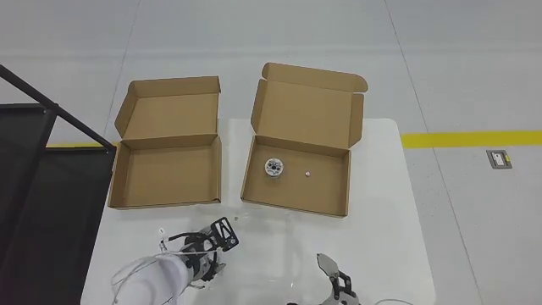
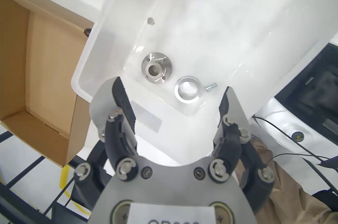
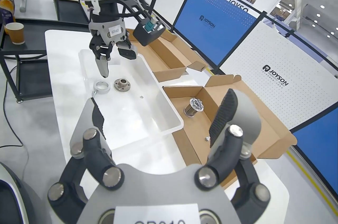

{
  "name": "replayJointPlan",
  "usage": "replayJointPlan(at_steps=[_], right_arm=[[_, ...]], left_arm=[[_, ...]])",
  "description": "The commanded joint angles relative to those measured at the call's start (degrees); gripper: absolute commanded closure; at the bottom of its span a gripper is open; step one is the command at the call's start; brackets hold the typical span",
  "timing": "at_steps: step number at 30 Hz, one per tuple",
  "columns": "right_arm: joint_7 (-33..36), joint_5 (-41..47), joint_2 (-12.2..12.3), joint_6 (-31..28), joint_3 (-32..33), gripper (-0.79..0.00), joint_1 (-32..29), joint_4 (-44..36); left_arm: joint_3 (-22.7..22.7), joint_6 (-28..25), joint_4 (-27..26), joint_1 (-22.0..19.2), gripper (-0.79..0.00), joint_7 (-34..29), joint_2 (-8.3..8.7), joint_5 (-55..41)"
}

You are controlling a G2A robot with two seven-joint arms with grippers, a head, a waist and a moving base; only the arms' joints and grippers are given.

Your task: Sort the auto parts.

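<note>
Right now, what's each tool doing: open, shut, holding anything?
Left tool: open, empty, over the metal ring in the tray.
Right tool: open, empty.

You've got a white table (image 1: 389, 220) under the left gripper (image 3: 116, 64). Off that gripper's outer side, past the table edge, a black rack (image 3: 26, 52) holds a paper cup (image 3: 15, 33), with a bottle (image 3: 5, 8) near it. Beyond the gripper are blue partition panels (image 3: 211, 24) and a white pegboard (image 3: 277, 77). Well off on its other side, a yellow floor line (image 1: 474, 139) runs beside a small floor plate (image 1: 500, 159).
</note>
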Motion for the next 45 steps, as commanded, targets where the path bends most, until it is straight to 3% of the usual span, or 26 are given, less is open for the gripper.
replayJointPlan(at_steps=[1,4,12,17,22,29,34,45], right_arm=[[0.9,-0.2,0.1,-0.6,-0.3,-0.785,0.5,0.0],[1.7,-0.1,0.2,-0.8,-0.9,-0.785,1.0,0.1],[2.2,0.6,0.7,-1.2,-1.2,-0.785,1.7,0.4],[2.1,1.1,1.0,-0.9,-1.4,-0.785,2.0,0.8],[1.7,1.5,1.3,-0.6,-1.5,-0.785,2.0,1.0],[1.3,2.1,1.7,-0.4,-1.4,-0.785,2.1,1.4],[1.1,2.5,2.0,-0.3,-1.4,-0.785,2.2,1.7],[0.8,3.2,2.6,0.3,-1.5,-0.785,2.2,2.1]], left_arm=[[1.0,1.0,2.0,-1.6,-0.659,-0.5,-0.11,-0.2],[2.4,1.4,5.0,-4.0,-0.582,-1.4,-0.27,-1.1],[5.3,3.9,9.9,-8.4,-0.613,-4.6,-0.58,-0.6],[6.8,4.8,13.1,-10.4,-0.585,-4.1,-0.8,-1.2],[8.2,6.2,15.5,-12.4,-0.477,-5.1,-1.04,-1.5],[9.7,8.6,17.9,-14.3,-0.459,-6.3,-1.34,-1.2],[10.9,9.2,19.6,-15.5,-0.394,-6.8,-1.52,-0.8],[12.2,10.3,22.3,-17.5,-0.376,-7.4,-1.81,-1.0]])
